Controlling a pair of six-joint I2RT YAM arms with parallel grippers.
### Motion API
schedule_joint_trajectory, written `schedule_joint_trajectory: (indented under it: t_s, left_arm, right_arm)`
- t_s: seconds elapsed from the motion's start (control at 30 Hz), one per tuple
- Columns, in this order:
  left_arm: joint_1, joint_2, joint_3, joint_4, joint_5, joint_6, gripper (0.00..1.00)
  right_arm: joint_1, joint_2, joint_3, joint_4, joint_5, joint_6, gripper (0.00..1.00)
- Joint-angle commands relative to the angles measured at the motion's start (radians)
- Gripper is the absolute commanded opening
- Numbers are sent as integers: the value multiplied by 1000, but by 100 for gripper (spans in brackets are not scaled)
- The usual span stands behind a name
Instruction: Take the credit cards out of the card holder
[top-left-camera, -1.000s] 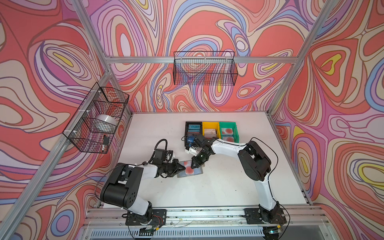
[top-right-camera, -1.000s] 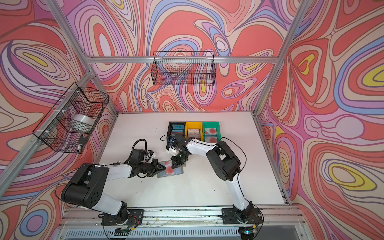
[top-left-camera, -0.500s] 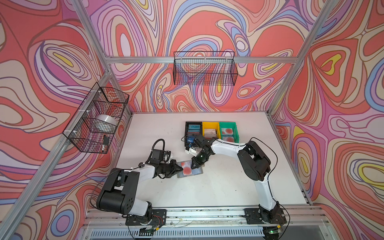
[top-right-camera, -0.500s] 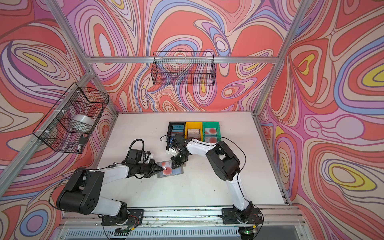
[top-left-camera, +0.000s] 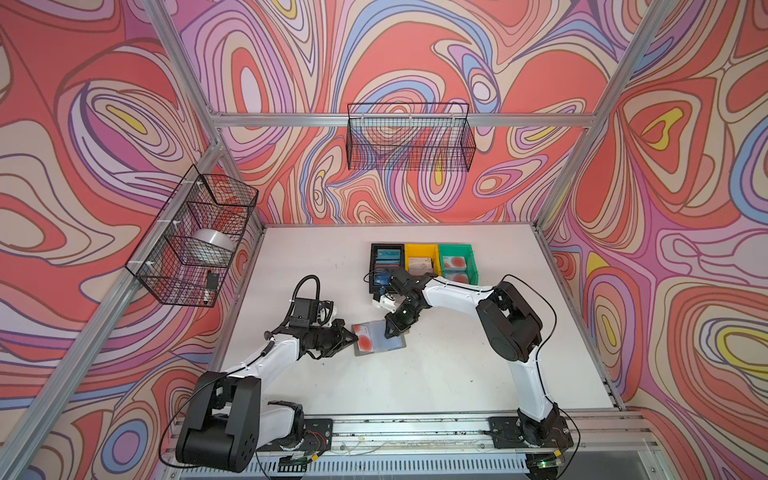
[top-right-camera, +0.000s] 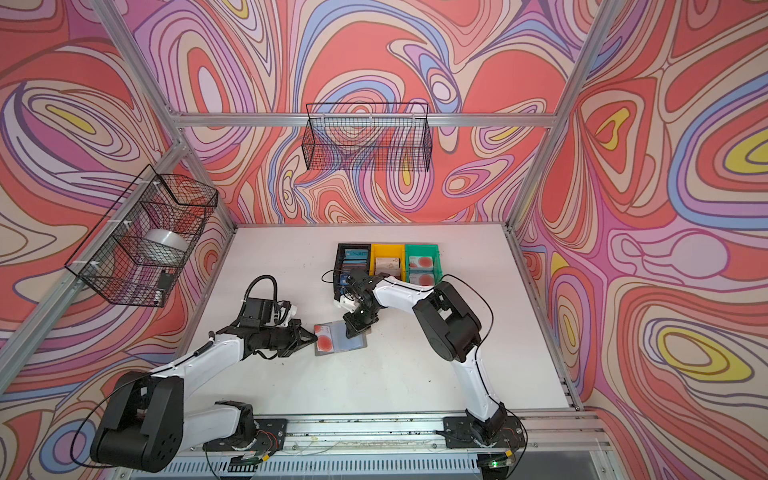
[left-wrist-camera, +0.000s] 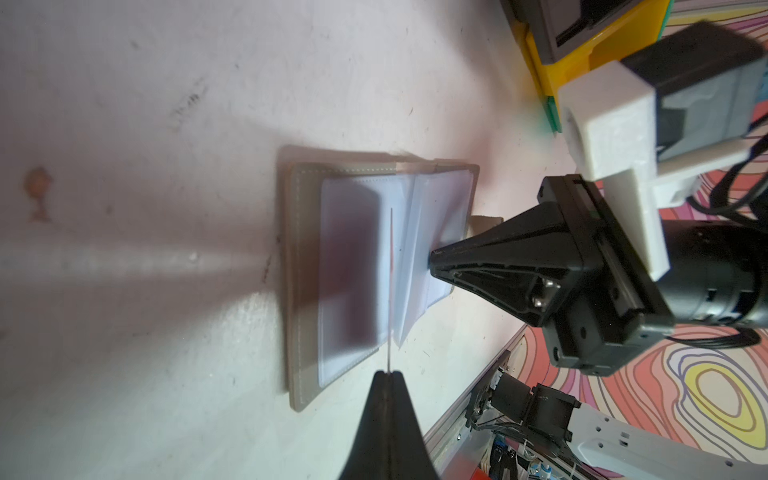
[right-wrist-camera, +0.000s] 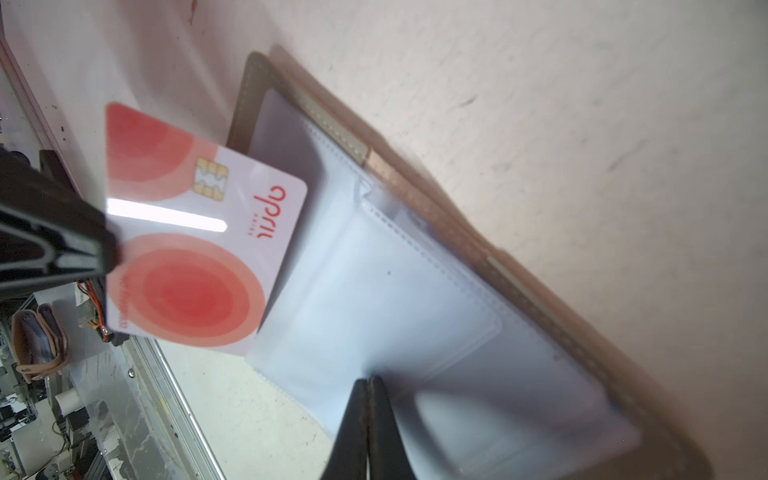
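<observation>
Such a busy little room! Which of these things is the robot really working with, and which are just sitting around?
In the job: open card holder; red-blotched card, pinched by the left gripper; right gripper, shut, pressing on the holder; black bin, yellow bin, green bin, all holding cards, probably the drop-off.

Lying about: back wire basket; side wire basket with a silver roll.

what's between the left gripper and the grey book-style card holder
Right wrist view: pale plastic card with red blotches, pinched in the left gripper.
</observation>
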Motion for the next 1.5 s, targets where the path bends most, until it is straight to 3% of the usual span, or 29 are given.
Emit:
schedule_joint_trajectory:
  t_s: [0.0,0.17,0.37,0.43,0.5,0.63,1.1,1.27,1.47]
  left_arm:
    - [7,-48,65,-42,19,-6,0]
    - [8,-107,89,-25,57,-38,0]
    - [7,-179,61,86,103,-79,0]
    - [7,-193,29,166,118,-113,0]
    - [6,-195,-39,301,147,-183,0]
    - [3,-170,-114,572,178,-308,0]
    - [-127,-32,-83,825,111,-377,0]
    - [-145,44,-85,958,116,-434,0]
    - [-151,53,-78,975,107,-437,0]
  right_arm:
    - [-12,-68,7,-32,19,-8,6]
    - [-61,-128,3,-40,-120,-7,17]
    - [-243,-193,-52,24,-516,10,25]
    - [-295,-194,-59,40,-665,8,28]
    - [-308,-181,-45,21,-740,-9,29]
    - [-307,-163,-35,17,-792,-30,29]
    - [-305,-99,-29,65,-805,9,29]
    - [-305,-82,-23,55,-794,-2,29]
    - [-305,-67,-29,55,-779,-2,29]
